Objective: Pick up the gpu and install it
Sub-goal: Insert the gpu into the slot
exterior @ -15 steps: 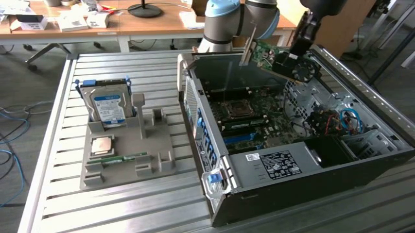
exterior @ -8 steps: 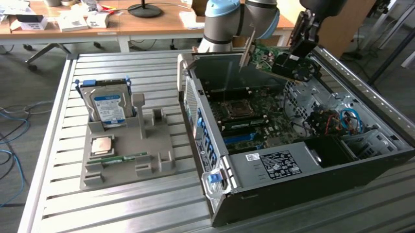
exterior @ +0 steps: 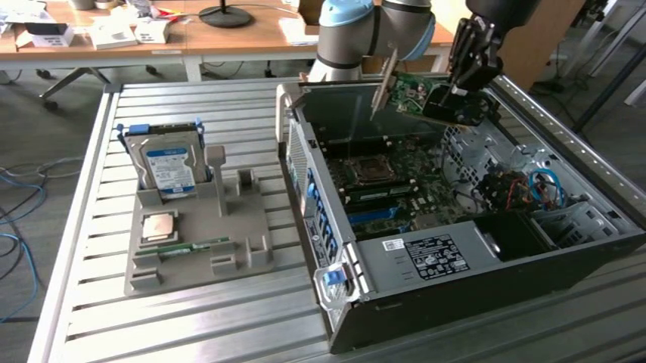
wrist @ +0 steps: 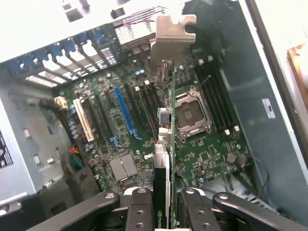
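Note:
The gpu (exterior: 412,92), a flat circuit card with a silver bracket (exterior: 385,82) at one end, hangs tilted above the open computer case (exterior: 434,257), over its back half. My gripper (exterior: 456,106) is shut on the card's end opposite the bracket. In the wrist view the gpu (wrist: 162,159) shows edge-on between my fingers (wrist: 139,209), with its bracket (wrist: 174,32) pointing toward the case's rear slots. Below it lie the motherboard (wrist: 202,159), a long blue slot (wrist: 124,110) and the processor socket (wrist: 192,115). The card is clear of the board.
A grey holder tray (exterior: 242,257) stands at the exterior view's left of the case on the slatted metal table (exterior: 181,325). It carries an upright hard drive (exterior: 166,162), a square chip (exterior: 162,227) and a memory stick (exterior: 192,247). Cables (exterior: 525,189) fill the case's right side.

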